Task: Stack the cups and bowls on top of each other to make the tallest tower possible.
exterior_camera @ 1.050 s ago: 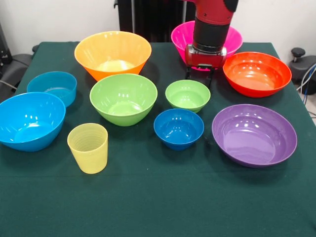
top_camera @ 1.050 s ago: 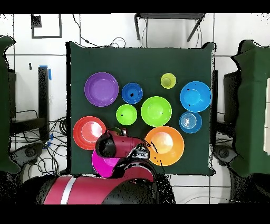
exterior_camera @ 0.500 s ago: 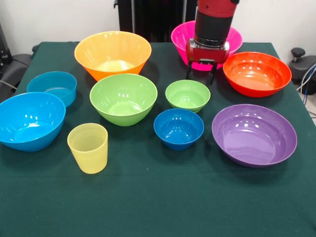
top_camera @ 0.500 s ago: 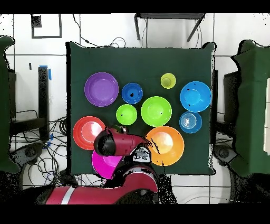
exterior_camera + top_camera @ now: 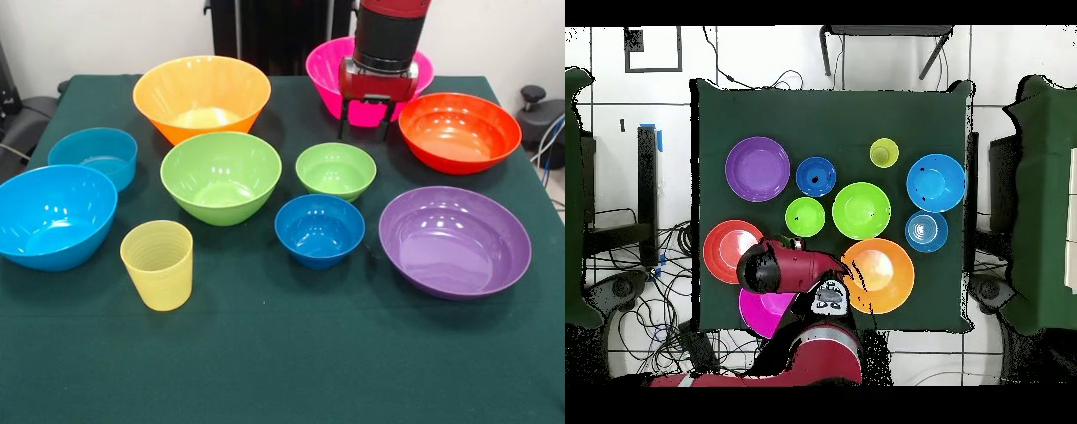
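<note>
1. Bowls and the one cup all sit apart on your green table (image 5: 282, 371); you have nothing stacked yet.
2. You'll find the yellow cup (image 5: 158, 264) upright near the front edge, toward the left corner in the front view, just in front of the large lime-green bowl (image 5: 221, 176).
3. Along the left edge you have the big blue bowl (image 5: 53, 215), with the small light-blue bowl (image 5: 94, 155) behind it.
4. At the back edge you have the orange bowl (image 5: 201, 94) and the pink bowl (image 5: 328, 66); the red-orange bowl (image 5: 459, 131) lies toward the right edge, just beside the pink one.
5. Mid-table you see the small lime-green bowl (image 5: 335, 170), with the small dark-blue bowl (image 5: 320, 229) in front of it.
6. Your purple bowl (image 5: 455, 238) sits by the right edge, in front of the red-orange bowl.
7. Your gripper (image 5: 364, 131) hangs at the pink bowl's front wall, its two dark fingers apart and holding nothing, tips off the cloth between the pink and small lime-green bowls.
8. From overhead, the arm (image 5: 780, 270) covers part of the pink bowl.
</note>
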Available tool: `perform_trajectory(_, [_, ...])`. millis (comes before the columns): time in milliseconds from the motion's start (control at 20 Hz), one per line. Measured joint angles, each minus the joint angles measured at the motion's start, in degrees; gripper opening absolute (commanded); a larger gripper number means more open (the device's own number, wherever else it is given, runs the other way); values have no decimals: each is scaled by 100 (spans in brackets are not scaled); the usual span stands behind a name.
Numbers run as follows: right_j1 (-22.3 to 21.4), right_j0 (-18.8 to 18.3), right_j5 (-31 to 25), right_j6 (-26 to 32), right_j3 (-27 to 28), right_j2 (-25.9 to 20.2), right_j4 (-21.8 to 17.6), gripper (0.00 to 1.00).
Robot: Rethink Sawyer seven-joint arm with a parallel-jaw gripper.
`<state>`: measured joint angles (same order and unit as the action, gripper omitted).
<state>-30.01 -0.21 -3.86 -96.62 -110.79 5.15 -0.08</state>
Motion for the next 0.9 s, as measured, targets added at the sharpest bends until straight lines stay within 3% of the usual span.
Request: perform_trajectory(900, [-101,51,-380,0,240,21,-1,100])
